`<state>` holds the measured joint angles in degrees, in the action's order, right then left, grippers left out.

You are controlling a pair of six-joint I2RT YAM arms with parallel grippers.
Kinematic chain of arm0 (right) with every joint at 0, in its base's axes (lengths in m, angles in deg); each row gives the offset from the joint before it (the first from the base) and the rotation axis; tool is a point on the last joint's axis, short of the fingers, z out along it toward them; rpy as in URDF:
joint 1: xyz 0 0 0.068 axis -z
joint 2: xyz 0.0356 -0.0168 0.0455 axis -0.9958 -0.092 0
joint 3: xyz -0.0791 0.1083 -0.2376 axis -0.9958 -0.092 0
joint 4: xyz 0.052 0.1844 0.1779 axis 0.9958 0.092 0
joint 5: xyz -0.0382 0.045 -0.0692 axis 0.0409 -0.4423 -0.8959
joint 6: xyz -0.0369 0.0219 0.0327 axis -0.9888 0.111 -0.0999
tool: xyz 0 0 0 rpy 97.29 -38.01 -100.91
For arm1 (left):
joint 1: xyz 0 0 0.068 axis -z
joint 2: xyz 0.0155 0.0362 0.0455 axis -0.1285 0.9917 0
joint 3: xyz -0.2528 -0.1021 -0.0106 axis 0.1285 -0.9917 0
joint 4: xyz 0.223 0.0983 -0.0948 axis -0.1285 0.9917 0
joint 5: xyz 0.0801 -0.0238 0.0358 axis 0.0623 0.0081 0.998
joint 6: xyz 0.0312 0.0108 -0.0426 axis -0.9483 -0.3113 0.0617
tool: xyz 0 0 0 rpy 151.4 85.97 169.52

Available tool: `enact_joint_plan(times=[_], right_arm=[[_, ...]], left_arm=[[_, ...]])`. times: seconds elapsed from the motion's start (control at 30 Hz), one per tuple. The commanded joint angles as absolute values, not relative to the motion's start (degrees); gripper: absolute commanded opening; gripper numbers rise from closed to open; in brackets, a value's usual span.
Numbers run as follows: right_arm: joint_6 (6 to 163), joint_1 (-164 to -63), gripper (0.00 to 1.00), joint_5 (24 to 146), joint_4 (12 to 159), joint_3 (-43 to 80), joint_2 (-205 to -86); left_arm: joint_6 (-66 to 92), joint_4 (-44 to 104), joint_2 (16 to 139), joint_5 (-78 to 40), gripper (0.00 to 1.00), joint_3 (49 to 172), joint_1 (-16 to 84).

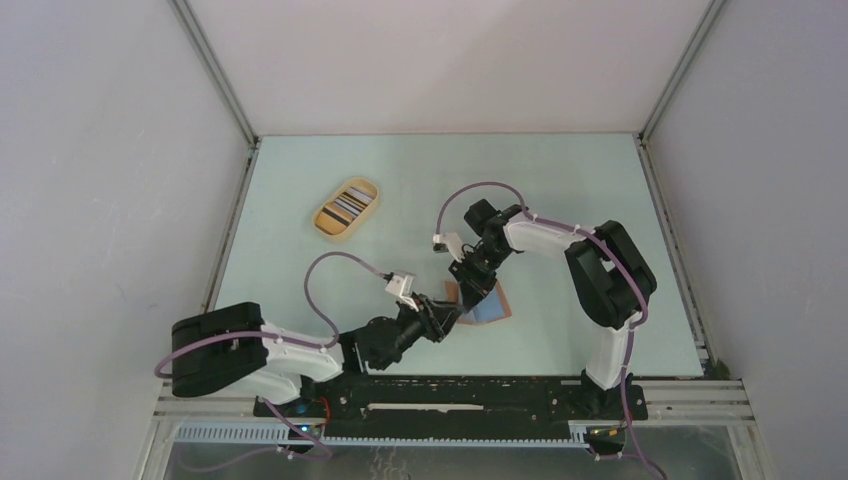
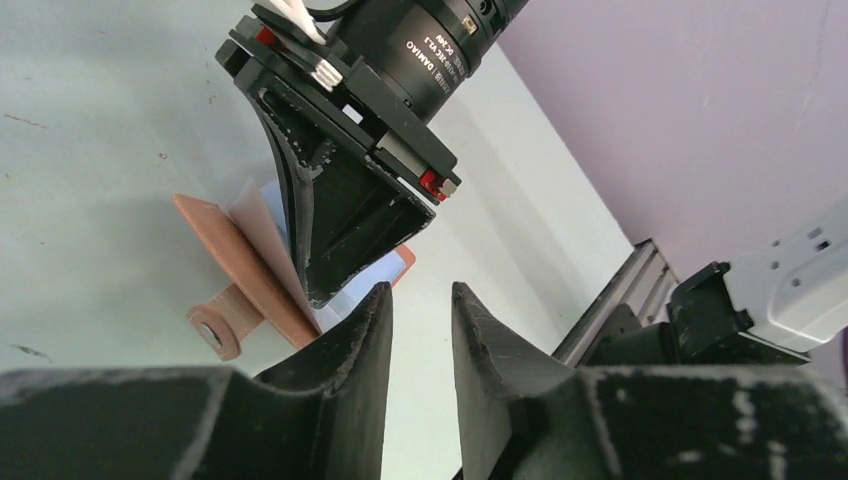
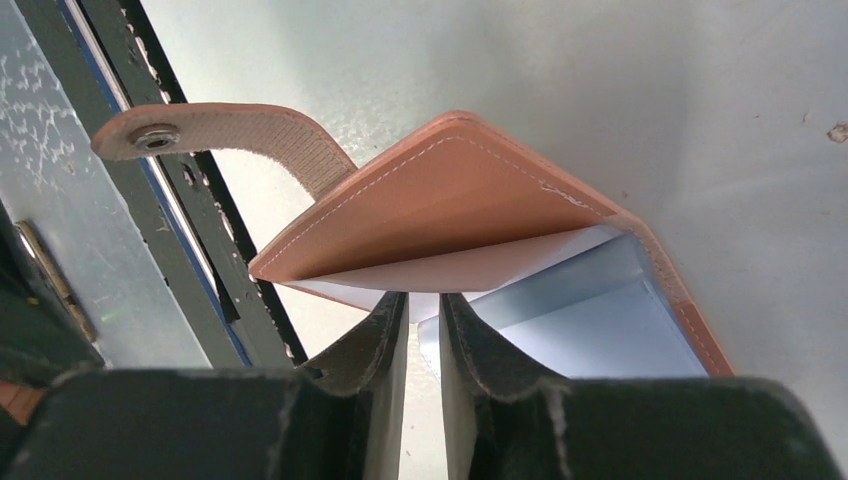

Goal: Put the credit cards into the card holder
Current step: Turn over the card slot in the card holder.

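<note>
The card holder [image 3: 450, 190] lies open on the pale green table [image 1: 560, 180], just ahead of the arm bases and between my two grippers. Its reddish-brown cover is lifted and its snap tab [image 3: 200, 130] curls up to one side. Pale blue plastic sleeves show inside the open fold under the raised cover.

The right gripper [image 3: 423, 300] meets the holder at the mouth of the fold. Its jaws stand narrowly apart around something pale and thin, but I cannot tell whether they actually pinch it. The left gripper [image 2: 418, 295] hovers just beside the holder's near edge. Its jaws are released with a clear gap between them and grasp nothing.

Well apart, toward the table's far left, the oval tan tray [image 1: 330, 225] holds the credit cards [image 1: 350, 203], striped dark and light. I judge the job to be early: no card is at the holder, and the stack in the tray has yet to be fetched and slid in.
</note>
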<state>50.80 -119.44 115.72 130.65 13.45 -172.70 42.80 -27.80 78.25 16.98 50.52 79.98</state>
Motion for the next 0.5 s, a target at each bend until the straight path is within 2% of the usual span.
enact_joint_plan(times=[0.0,0.2,0.47], right_arm=[[51.0,-118.8,0.22,117.8,131.7,15.6,-173.4],[50.9,-118.7,0.14,118.4,132.4,16.0,-174.0],[50.8,-118.5,0.14,118.8,132.6,16.0,-174.0]], left_arm=[[38.1,-20.1,79.9,16.3,0.3,56.0,80.4],[37.1,-15.9,85.2,18.8,0.27,61.1,80.3],[38.2,-9.2,89.2,24.6,0.24,64.2,79.4]])
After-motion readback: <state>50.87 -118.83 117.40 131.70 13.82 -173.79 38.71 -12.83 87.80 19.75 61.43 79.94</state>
